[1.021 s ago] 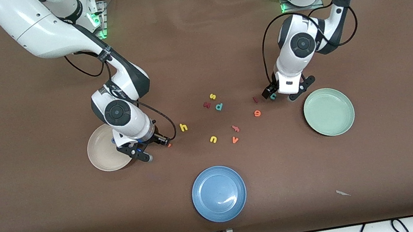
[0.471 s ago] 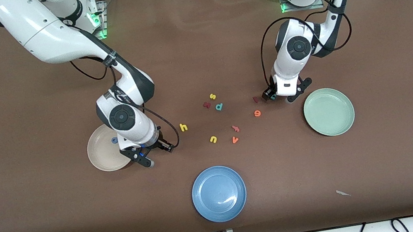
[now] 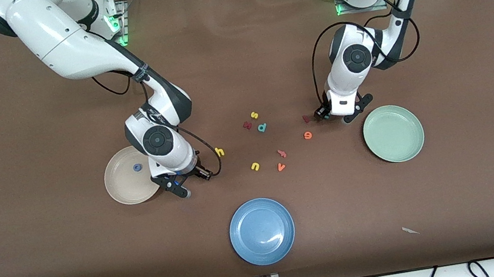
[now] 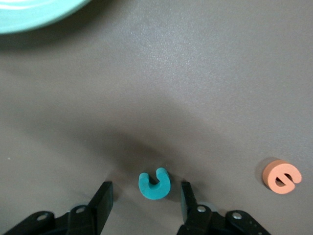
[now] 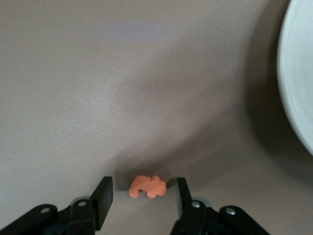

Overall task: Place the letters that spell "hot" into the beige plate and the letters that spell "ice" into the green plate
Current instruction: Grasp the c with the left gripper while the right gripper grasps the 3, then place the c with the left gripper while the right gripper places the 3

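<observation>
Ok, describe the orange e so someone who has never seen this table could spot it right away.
Start at the green plate toward the left arm's end of the table. Beside it, toward the middle, lies the orange e, nearer the front camera than the dark red i. It is the only round, closed-looking orange letter.

High front overview, two close wrist views

Your brown counter [image 3: 23, 120] carried three plates: beige [image 3: 122, 189], green [image 3: 393, 133], blue [image 3: 261, 231]. Between beige and green lay scattered letters: h [image 3: 219, 152], u [image 3: 255, 166], v [image 3: 281, 167], e [image 3: 307, 135], p [image 3: 262, 128], s [image 3: 254, 115].
</observation>
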`<state>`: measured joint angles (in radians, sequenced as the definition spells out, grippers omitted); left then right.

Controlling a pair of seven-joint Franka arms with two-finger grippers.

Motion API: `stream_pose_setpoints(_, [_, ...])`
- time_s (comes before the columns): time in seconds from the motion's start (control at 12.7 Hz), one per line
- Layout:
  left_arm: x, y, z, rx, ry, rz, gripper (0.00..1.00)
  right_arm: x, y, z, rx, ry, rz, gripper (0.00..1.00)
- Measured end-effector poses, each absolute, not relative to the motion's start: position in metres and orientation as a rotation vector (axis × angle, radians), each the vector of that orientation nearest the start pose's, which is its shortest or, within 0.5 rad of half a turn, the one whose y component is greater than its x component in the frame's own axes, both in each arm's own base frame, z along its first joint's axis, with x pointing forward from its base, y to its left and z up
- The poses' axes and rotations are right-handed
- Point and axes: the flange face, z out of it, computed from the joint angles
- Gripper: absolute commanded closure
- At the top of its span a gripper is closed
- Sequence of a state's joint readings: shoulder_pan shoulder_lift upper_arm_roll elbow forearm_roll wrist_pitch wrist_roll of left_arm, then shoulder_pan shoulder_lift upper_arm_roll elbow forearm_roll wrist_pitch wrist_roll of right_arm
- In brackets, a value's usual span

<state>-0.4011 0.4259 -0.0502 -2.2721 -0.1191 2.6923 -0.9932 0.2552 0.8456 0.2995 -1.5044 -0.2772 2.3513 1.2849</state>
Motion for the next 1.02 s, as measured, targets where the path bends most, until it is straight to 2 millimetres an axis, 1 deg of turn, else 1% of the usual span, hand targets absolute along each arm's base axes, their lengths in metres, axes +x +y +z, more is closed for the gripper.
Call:
stream_pose_setpoints(0.24, [0.4816, -0.2294, 0.1692, -3.024, -1.020, 0.077, 0.65, 0.6290, 0.3397, 0.1792, -2.945, 0.969, -0.029, 0.41])
stream_pose_setpoints(0.39, [0.4823, -0.2293, 0.1698, -3.025, -1.013, 0.072, 0.76, 0.6286, 0.3397, 0.1771, -2.945, 0.970, -0.027, 0.41])
stream_pose_setpoints(0.55, [0.4844, -0.2299, 0.1729, -3.030, -1.013, 0.062, 0.77, 0.6282, 0.3404, 0.1756, -2.944, 0.977, -0.029, 0.41])
stream_pose_setpoints(0.63, [0.4845, -0.2293, 0.1718, -3.028, -1.014, 0.064, 0.80, 0.6276, 0.3416, 0.1754, -2.945, 0.982, -0.036, 0.42])
stream_pose_setpoints(0.71, [0.4844, -0.2293, 0.1718, -3.029, -1.014, 0.064, 0.81, 0.6270, 0.3428, 0.1751, -2.948, 0.986, -0.046, 0.43])
stream_pose_setpoints(1.02, [0.4866, -0.2284, 0.1732, -3.032, -1.011, 0.057, 0.82, 0.6259, 0.3450, 0.1755, -2.952, 0.989, -0.058, 0.59])
